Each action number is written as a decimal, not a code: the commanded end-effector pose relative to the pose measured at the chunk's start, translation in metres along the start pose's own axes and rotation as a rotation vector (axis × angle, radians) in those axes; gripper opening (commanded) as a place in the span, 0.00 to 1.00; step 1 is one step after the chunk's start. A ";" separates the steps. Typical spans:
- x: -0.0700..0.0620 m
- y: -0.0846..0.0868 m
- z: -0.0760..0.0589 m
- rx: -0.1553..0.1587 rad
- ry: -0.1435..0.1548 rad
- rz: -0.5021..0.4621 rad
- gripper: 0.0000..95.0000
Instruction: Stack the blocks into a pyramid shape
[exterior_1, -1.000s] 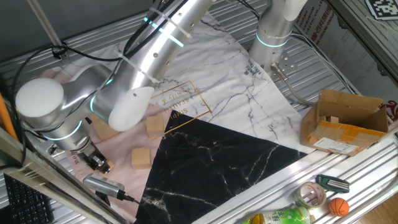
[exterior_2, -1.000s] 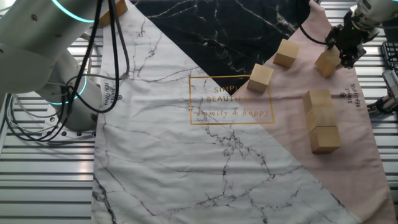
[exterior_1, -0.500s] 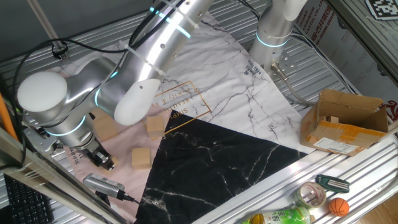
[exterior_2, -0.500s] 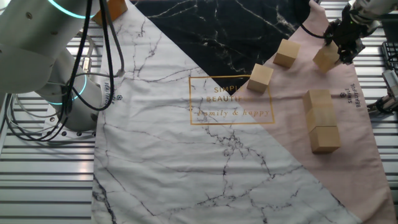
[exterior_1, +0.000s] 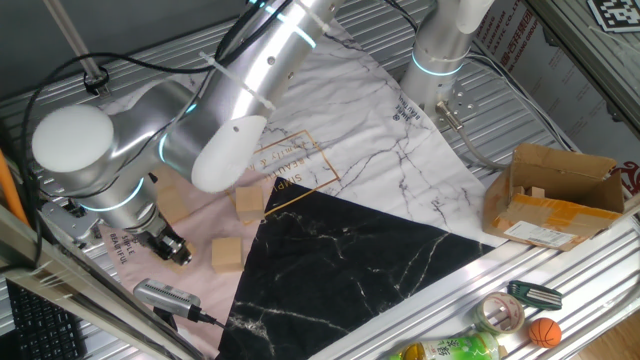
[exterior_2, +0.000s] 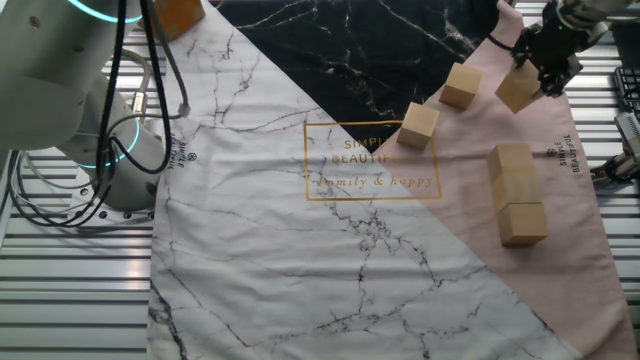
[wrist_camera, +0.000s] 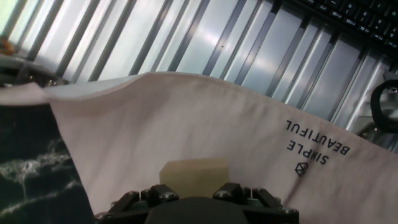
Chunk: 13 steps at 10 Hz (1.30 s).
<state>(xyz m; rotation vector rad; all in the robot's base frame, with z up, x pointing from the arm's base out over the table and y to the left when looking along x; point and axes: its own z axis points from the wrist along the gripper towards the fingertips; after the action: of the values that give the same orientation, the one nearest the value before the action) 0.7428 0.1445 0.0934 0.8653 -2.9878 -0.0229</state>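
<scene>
Cloth: a marble-print cloth in white, black and pale pink covers the slatted table; all the work sits on its pink corner.
Arm: the silver arm reaches across the cloth to that pink corner, near the table's edge.
Cardboard box: a brown box sits well apart at the far side of the table and is no part of the job.
Row of blocks: a row of tan blocks lies flat on the pink cloth, touching end to end; it looks like 3, though the seams are hard to count. I judge it to be the bottom layer of the pyramid.
Loose blocks: 2 blocks lie singly near the row, 1 by the gold lettering and 1 just beyond it.
Held block: 1 block is clamped in the gripper, lifted clear of the cloth and tilted; the hand view shows it between the fingers above the pink cloth.
Gripper: closed on that block.
Progress: the base looks laid and nothing is stacked on it. By my judgement 2 blocks for the middle layer and 1 for the top are left, with the held block likely the first of these.
</scene>
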 end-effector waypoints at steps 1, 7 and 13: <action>0.002 -0.004 -0.002 0.004 0.016 -0.016 0.00; 0.038 -0.028 -0.023 0.018 0.027 -0.081 0.00; 0.083 -0.051 -0.043 0.044 0.012 -0.130 0.00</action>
<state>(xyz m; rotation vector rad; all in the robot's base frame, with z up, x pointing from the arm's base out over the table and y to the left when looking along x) 0.6987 0.0544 0.1384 1.0670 -2.9244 0.0486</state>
